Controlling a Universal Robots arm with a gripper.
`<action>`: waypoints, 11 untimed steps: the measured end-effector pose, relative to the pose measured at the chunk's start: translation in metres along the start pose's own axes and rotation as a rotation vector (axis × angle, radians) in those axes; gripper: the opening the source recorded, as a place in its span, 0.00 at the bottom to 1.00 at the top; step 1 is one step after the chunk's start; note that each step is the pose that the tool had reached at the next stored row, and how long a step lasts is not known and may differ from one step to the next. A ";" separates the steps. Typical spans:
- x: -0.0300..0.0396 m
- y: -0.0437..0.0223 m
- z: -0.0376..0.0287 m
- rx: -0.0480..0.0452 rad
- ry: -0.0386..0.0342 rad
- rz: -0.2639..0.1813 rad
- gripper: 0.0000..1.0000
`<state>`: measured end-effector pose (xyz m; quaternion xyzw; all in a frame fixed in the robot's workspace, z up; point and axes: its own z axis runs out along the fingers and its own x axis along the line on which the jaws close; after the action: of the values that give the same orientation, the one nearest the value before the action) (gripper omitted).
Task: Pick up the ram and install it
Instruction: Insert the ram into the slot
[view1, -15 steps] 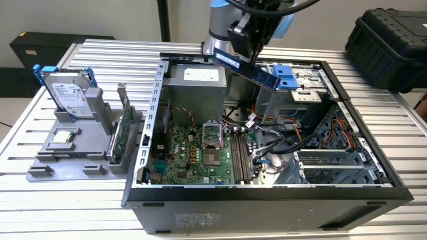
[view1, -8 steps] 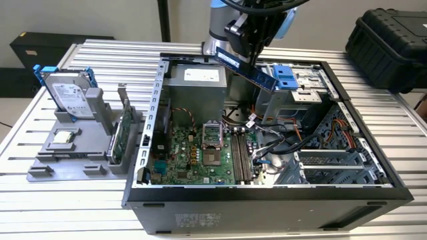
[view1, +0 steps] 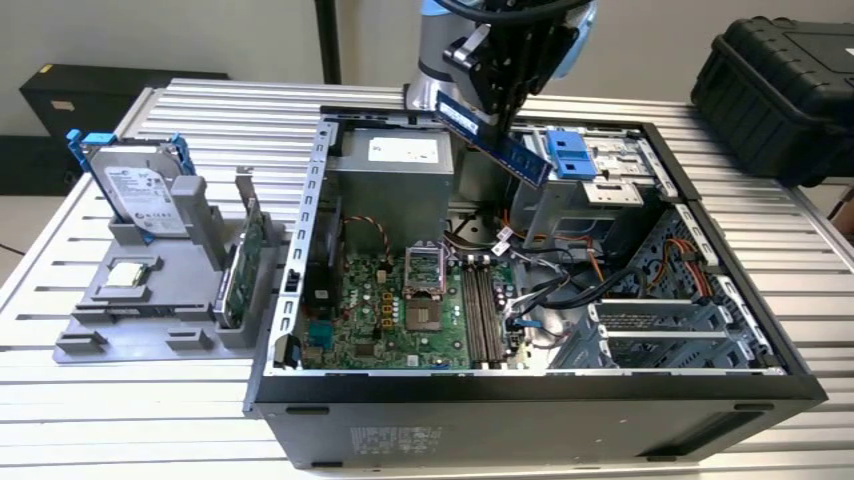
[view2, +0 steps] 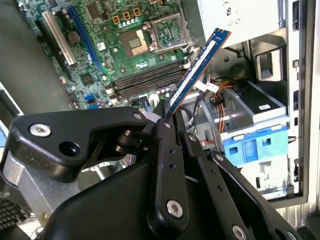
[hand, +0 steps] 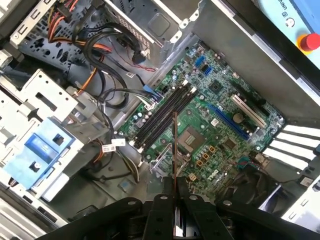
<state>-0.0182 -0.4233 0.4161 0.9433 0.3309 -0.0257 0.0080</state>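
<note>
While your gripper (view1: 497, 112) clamps the ram (view1: 518, 152) in the exterior view, it hangs tilted, well above the memory slots (view1: 481, 310). In the second wrist view, its long axis slants across theirs. In the first wrist view, edge-on, it overlies them.

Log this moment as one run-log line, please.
gripper: shut on ram | ram: held tilted above motherboard, clear of memory slots | install: not yet done

Bright, even light is cast; glare is seen on the ribbed silver metal table (view1: 134, 420), shade inside the open black computer case (view1: 534, 425).
</note>
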 end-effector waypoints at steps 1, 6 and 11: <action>0.0000 0.0000 0.0001 0.0006 0.0001 0.012 0.00; 0.0000 0.0000 0.0005 0.0038 0.0002 0.070 0.00; 0.0001 0.0000 0.0009 0.0069 0.0004 0.127 0.00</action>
<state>-0.0182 -0.4233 0.4151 0.9624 0.2703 -0.0261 0.0063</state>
